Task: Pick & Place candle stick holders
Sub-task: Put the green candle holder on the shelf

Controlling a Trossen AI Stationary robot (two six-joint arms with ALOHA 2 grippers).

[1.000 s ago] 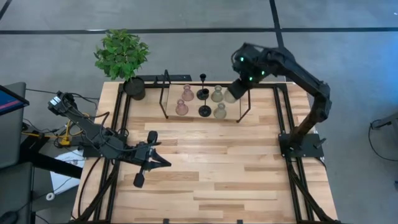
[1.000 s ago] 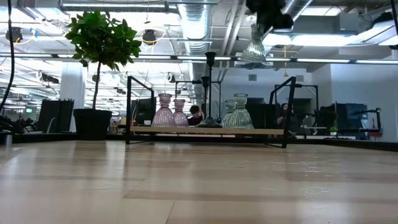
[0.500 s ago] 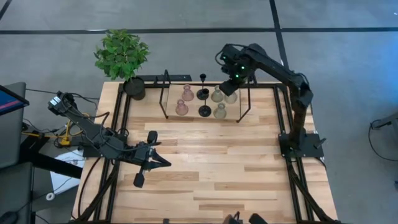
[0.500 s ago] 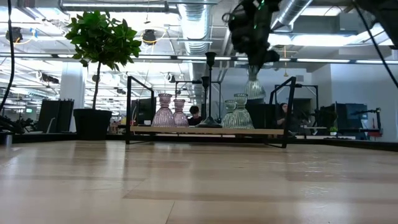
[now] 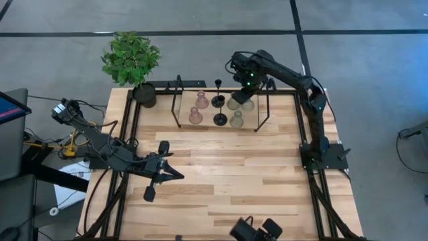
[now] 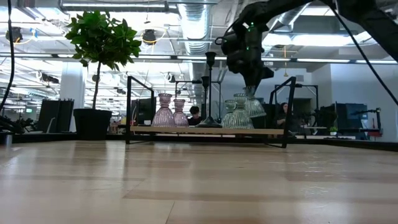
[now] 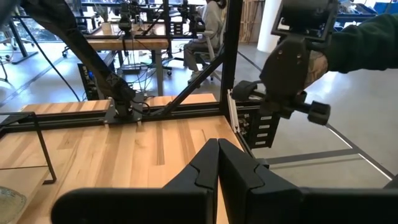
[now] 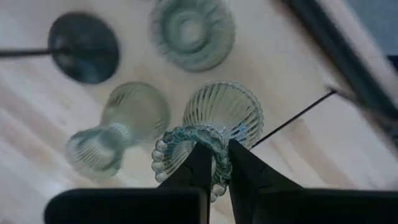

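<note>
Several candle stick holders stand on their bases on a low wooden shelf (image 6: pixel 186 130) at the table's far side: two pink glass ones (image 5: pixel 198 108), two black thin-stemmed ones (image 5: pixel 219 110) and two green glass ones (image 5: pixel 235 110). Above the shelf's right end my right gripper (image 5: pixel 246 94) points down, shut on a third green glass holder (image 6: pixel 254 107). Whether its base touches the shelf, I cannot tell. My left gripper (image 5: pixel 179 175) waits shut and level over the table's left half. My right gripper holds the green holder by the beaded rim of its mouth (image 8: pixel 186 140), at its top. One finger stands inside the mouth and one outside. The fingers come from above, pointing down. The holder hangs upright below them, its wide ribbed base (image 8: pixel 224 109) lowest.
A potted plant (image 5: pixel 144 94) stands at the far left corner. Tall black wire frames (image 5: pixel 178 100) rise at the shelf's two ends, one close beside the held holder (image 5: pixel 264 107). A dark device (image 5: pixel 257 229) shows at the near edge, and a green sleeve (image 7: pixel 360 37) beyond the table.
My right gripper has sunk from high above toward the shelf's right end and shifted toward the table's left, tipping to point straight down. The green holder has come down with it, upright, to about the level of the standing ones. The dark device has appeared at the near edge.
</note>
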